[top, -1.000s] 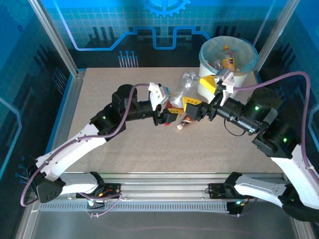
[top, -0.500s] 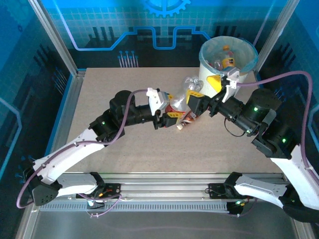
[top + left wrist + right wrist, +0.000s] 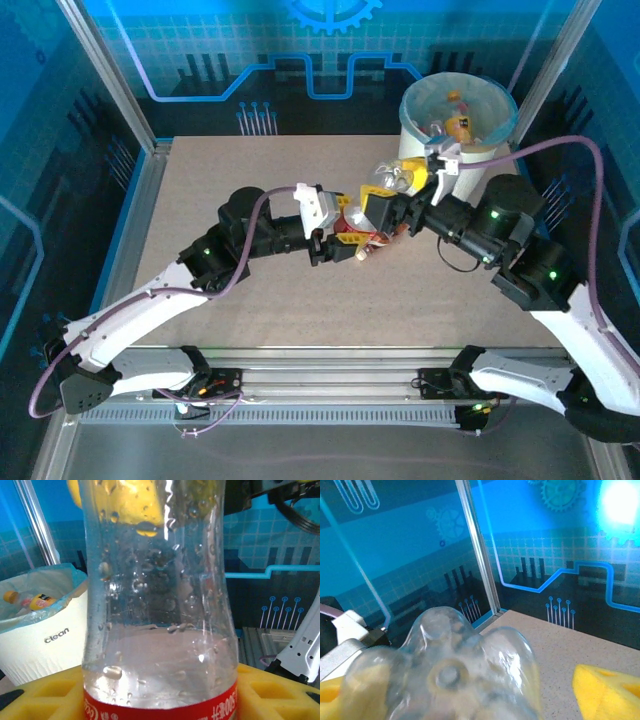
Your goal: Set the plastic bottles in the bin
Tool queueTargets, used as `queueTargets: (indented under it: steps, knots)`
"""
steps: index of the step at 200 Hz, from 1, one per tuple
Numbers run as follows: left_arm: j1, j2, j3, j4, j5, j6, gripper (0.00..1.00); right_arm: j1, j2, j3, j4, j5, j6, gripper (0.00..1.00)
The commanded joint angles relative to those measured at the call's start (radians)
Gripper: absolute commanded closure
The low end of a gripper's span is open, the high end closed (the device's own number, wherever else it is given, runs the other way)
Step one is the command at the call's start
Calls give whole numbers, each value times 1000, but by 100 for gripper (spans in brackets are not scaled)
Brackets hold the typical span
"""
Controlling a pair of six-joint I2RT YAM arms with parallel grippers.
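Some bottles [image 3: 458, 122] lie in the bin [image 3: 35, 660] — left tool [image 3: 342, 222] grips a clear bottle [image 3: 160, 630], right tool [image 3: 393, 190] wide open around its base — not yet binned.

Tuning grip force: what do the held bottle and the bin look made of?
Bottle: thin clear plastic, glossy; see-through wall with droplets and highlights, red printed label. Bin: white matte plastic, likely rigid; ribbed base. Its liner: thin pale blue film, wrinkled.
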Motion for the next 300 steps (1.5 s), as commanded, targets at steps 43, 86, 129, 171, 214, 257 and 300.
queueTargets:
  steps: [43, 86, 129, 171, 214, 257, 300]
  knots:
    - [-22, -55, 17, 66, -44, 43, 18, -8, 25, 96, -39, 52, -61, 39]
    - [-22, -61, 47, 29, -254, 97, 4, -106, 136, 344, -155, 350, -263, 42]
    - [-22, -72, 65, 5, -347, 163, 2, -361, 349, 495, -27, 460, -419, 47]
    - [-23, -66, 100, -70, -350, 229, 2, -530, 655, 746, -13, 598, -497, 50]
    - [-21, -62, 102, -97, -399, 271, 2, -622, 916, 1011, -99, 653, -517, 49]
    - [-23, -40, 87, -93, -389, 224, 3, -716, 1040, 1090, -278, 660, -393, 47]
    - [-22, -25, 90, -95, -390, 200, 3, -749, 1052, 999, -329, 553, -277, 42]
